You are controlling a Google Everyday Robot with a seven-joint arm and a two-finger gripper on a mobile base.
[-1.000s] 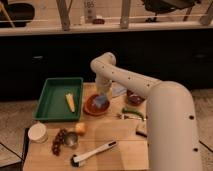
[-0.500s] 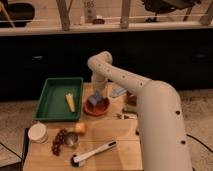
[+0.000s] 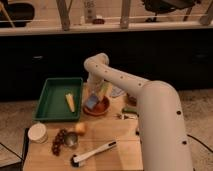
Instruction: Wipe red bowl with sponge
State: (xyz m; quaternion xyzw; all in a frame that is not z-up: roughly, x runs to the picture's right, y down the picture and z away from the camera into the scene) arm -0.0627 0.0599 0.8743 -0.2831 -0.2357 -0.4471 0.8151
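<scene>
Camera view: gripper [image 3: 98,96], jaws closed on the sponge [image 3: 92,103], holds it tilted inside the red bowl [image 3: 103,109], directly beneath the wrist.

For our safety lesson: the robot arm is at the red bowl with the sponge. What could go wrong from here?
1. The end effector hangs low over the red bowl, with the sponge at the bowl's left side. Nothing seems to hold the bowl, so a wipe may shove it toward the tray.
2. The sponge could slip over the rim onto the table.
</scene>
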